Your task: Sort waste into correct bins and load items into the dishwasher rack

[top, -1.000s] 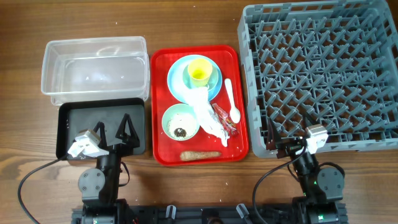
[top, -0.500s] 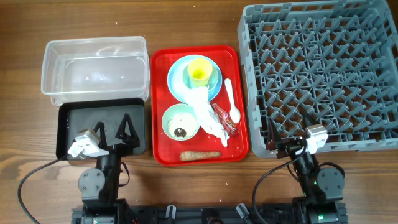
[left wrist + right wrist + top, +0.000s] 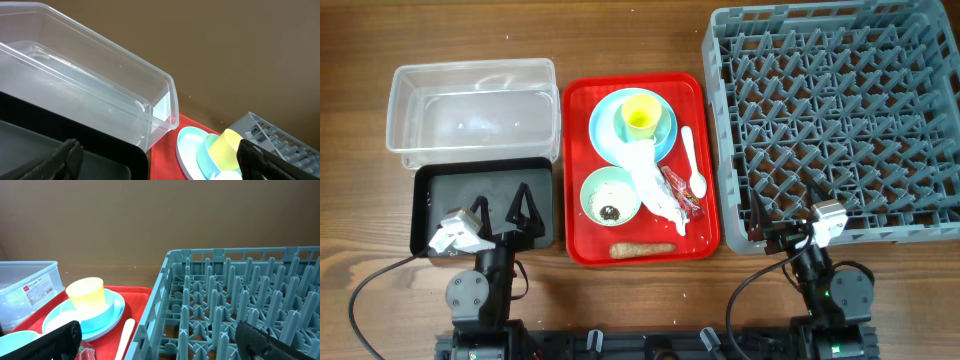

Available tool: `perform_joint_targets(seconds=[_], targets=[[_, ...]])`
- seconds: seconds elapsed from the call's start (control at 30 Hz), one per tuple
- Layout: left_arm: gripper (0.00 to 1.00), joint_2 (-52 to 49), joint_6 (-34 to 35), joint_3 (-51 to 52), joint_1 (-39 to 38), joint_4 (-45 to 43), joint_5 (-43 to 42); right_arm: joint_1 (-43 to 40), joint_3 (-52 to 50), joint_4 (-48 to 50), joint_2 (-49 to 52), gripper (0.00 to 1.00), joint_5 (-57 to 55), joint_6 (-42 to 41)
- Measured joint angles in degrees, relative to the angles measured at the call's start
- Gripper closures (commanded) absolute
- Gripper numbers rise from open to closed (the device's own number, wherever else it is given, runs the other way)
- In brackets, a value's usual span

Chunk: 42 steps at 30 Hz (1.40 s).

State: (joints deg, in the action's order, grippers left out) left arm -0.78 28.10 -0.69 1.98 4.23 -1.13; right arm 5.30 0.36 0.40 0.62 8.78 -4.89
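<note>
Red serving tray (image 3: 710,150) sits at the middle of a wooden table (image 3: 360,180), seen from above. On it lie a light blue plate (image 3: 604,140) carrying a yellow cup (image 3: 640,116) nested inside a light blue cup (image 3: 205,151). Nearer the robot is a pale green bowl (image 3: 596,188) with white grains (image 3: 618,187) and dark food bits (image 3: 608,212) inside. A crumpled white tissue (image 3: 652,185) stretches from the plate toward the tray's near right. A red snack wrapper (image 3: 681,193) touches the tissue, and a white spoon (image 3: 692,160) lies just beside them. A brown stick-shaped piece (image 3: 642,248) lies along the near edge.

Left of the tray stand a clear plastic tub (image 3: 472,67) and a black tray (image 3: 445,190) (the black one nearer the robot). The grey dishwasher rack (image 3: 830,110) fills the right side.

The left gripper (image 3: 503,205) hovers over the black tray, fingers spread wide, gripping nothing. The right gripper (image 3: 786,197) hangs over the rack's near-left corner, likewise spread wide and empty-handed.
</note>
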Motion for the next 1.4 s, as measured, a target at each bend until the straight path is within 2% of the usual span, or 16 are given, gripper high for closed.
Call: perform_joint_targets(seconds=[0.53, 0.67, 0.87, 1.03, 1.2, 1.23, 1.4], targets=[[0.00, 0.0, 0.0, 0.0, 0.0, 0.0, 0.0, 0.0, 0.0, 0.0, 0.0, 0.00, 0.0, 0.0], [0.00, 0.0, 4.8, 0.0, 0.0, -0.9, -1.9, 0.0, 0.0, 0.0, 0.0, 0.00, 0.0, 0.0], [0.00, 0.0, 15.9, -0.2, 0.0, -3.1, -11.5, 0.0, 0.0, 0.0, 0.0, 0.00, 0.0, 0.0], [0.01, -0.4, 20.9, -8.3, 0.0, 9.2, -16.6, 0.0, 0.0, 0.0, 0.0, 0.00, 0.0, 0.0], [0.01, -6.5, 21.0, -27.8, 0.0, 21.7, -18.5, 0.0, 0.0, 0.0, 0.1, 0.00, 0.0, 0.0], [0.00, -9.4, 20.2, -32.6, 0.0, 25.9, -18.6, 0.0, 0.0, 0.0, 0.1, 0.00, 0.0, 0.0], [0.00, -33.5, 10.5, -60.6, 0.0, 57.7, -18.9, 0.0, 0.0, 0.0, 0.1, 0.00, 0.0, 0.0]])
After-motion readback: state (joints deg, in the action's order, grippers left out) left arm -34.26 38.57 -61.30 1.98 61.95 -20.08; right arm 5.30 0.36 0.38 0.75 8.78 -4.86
